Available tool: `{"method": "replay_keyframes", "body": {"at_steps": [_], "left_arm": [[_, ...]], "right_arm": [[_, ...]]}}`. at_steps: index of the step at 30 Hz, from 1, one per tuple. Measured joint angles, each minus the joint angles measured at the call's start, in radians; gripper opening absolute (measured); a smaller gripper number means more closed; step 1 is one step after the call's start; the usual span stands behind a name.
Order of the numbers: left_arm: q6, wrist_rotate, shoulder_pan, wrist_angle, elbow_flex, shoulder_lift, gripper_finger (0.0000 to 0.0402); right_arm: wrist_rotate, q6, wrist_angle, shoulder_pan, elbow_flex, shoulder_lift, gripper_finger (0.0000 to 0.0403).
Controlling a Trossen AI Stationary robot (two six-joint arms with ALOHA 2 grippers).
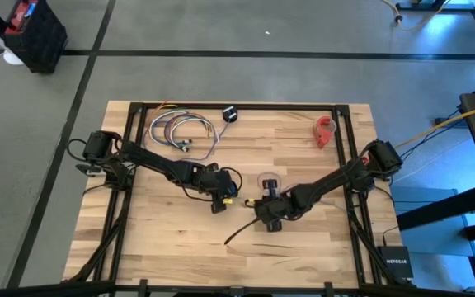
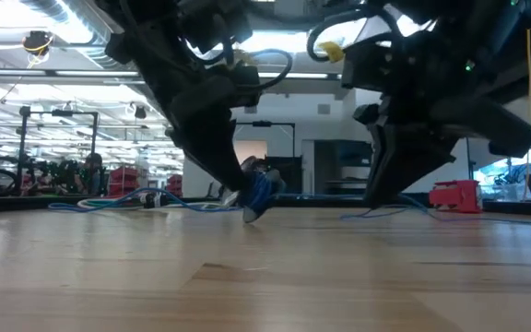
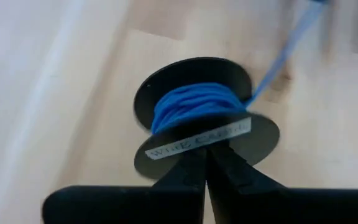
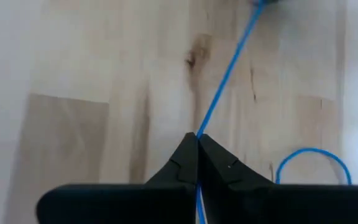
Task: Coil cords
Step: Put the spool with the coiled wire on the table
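A thin blue cord (image 4: 229, 68) is partly wound on a small black spool (image 3: 197, 106) with two round flanges and a white label. My left gripper (image 3: 207, 154), left of the table's middle (image 1: 219, 200), is shut on the spool. From the spool the cord (image 3: 288, 46) runs across to my right gripper (image 4: 196, 138), which is shut on it just right of the middle (image 1: 269, 216). Past those fingers a slack loop of cord (image 4: 312, 155) lies on the wood. In the low view the spool (image 2: 259, 194) shows as a blue lump low over the table. My left gripper pinches the rim of the spool's near flange (image 3: 219, 142) between its two fingers, by the white label. The fingers slant down from the table's left side. The spool is tilted, its axis pointing away from the fingers; whether it touches the table I cannot tell. My right gripper pinches the cord (image 4: 199, 132) between its two fingertips, a single strand. The fingers slant down from the table's right side. The stretch leading away toward the spool is straight and taut; the part behind the fingers is slack.
A bundle of multicoloured looped wires (image 1: 180, 132) lies at the far left, a separate black disc (image 1: 230, 115) at the far middle, a red object (image 1: 326, 130) at the far right. Bare wood spans the table's near half (image 1: 180, 247).
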Motion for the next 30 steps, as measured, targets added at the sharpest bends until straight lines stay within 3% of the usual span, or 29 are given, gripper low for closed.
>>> {"method": "replay_keyframes", "body": {"at_steps": [7, 12, 20, 27, 30], "left_arm": [[-0.036, -0.142, 0.027, -0.098, -0.006, -0.036, 0.0], [-0.056, -0.165, 0.044, -0.181, -0.008, -0.033, 0.0], [0.012, -0.166, -0.017, -0.134, -0.004, -0.066, 0.0], [0.056, -0.166, -0.028, -0.062, -0.003, -0.073, 0.0], [0.076, -0.166, -0.015, -0.016, -0.004, -0.073, 0.0]], "right_arm": [[-0.125, 0.036, -0.022, 0.062, -0.003, 0.0, 0.0003], [-0.089, 0.064, -0.027, 0.085, -0.002, 0.0, 0.0003], [-0.056, 0.181, -0.076, 0.081, 0.0, -0.035, 0.0013], [-0.144, 0.384, -0.402, 0.06, 0.095, -0.087, 0.0092], [-0.066, 0.362, -0.439, 0.062, 0.128, -0.109, 0.0127]]}}
